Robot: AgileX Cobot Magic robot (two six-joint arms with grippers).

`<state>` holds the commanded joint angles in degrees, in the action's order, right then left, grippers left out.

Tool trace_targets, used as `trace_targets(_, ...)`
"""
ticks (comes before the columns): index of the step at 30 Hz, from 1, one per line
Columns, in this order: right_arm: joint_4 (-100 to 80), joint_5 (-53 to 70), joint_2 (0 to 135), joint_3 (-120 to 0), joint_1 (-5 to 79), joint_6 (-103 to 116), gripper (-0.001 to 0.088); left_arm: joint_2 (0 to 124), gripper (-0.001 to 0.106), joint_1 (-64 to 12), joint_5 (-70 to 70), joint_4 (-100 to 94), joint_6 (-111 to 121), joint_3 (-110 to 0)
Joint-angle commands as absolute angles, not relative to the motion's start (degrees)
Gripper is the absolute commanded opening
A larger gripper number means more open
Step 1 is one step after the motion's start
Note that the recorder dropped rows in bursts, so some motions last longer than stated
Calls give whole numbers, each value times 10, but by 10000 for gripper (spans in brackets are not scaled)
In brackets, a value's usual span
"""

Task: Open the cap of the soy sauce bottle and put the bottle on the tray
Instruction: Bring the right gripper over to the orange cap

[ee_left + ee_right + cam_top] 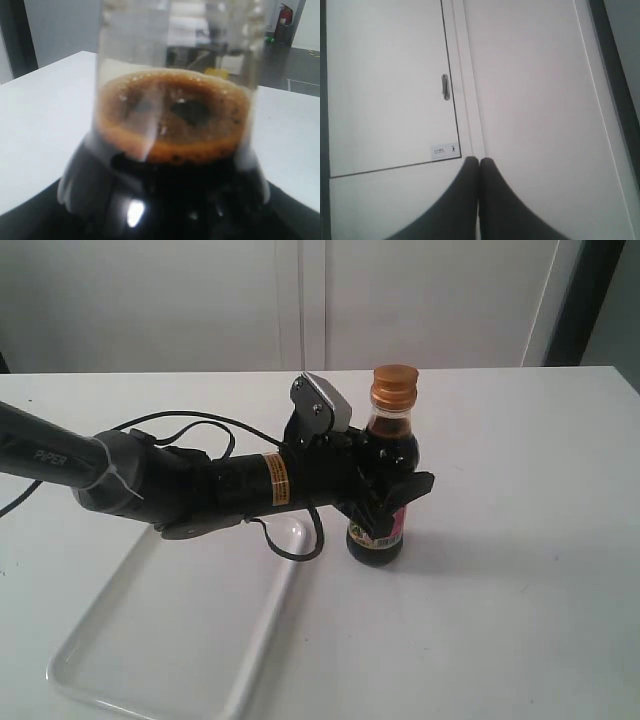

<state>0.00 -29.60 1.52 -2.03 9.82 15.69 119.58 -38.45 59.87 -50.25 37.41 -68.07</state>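
Observation:
The soy sauce bottle (385, 490) stands upright on the white table, just right of the tray (180, 625). Its orange-gold cap (394, 386) sits closed on top. My left gripper (392, 498) reaches in from the left and is shut on the bottle's body around the label. The left wrist view is filled by the bottle's neck and dark shoulder (175, 150), with foam on the liquid; the fingers show dark and blurred in the lower corners. My right gripper (479, 165) is shut with nothing in it and faces a white cabinet wall; it is out of the exterior view.
The white tray's near corner lies at the front left of the table (520, 600). The left arm's cable (290, 540) loops down over the tray's far right corner. A white cabinet with a door handle (445, 87) stands behind.

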Motion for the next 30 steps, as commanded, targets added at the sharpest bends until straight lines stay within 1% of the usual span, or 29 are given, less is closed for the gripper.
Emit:
trace_targets(6,0,-253,98,-101,98,157,0,1196,0,-384,599,-502,374,-681)
trace_targets(10,-3,-196,215,-187,99,174,0,1196,0,-384,598,-502,374,-681)
trace_targets(15,-57,-185,331,-245,99,171,0,1196,0,-384,598,-502,374,-681)
trace_targets(17,-73,-112,387,-283,99,167,0,1196,0,-384,598,-502,374,-681)
trace_targets(20,-102,-38,430,-309,99,167,0,1196,0,-384,599,-502,374,-681)
trace_targets(21,-106,8,448,-319,99,165,0,1196,0,-384,599,-502,374,-681)
trace_targets(22,-106,37,458,-324,99,157,0,1196,0,-384,599,-502,374,-681)
trace_targets(23,-105,93,476,-337,99,126,0,1196,0,-384,599,-502,374,-681)
trace_targets(25,-99,153,495,-351,99,94,0,1196,0,-384,599,-502,374,-681)
trace_targets(27,-80,210,516,-366,99,61,0,1196,0,-384,599,-502,374,-681)
trace_targets(30,9,293,549,-394,99,-48,0,1196,0,-384,599,-502,374,-681)
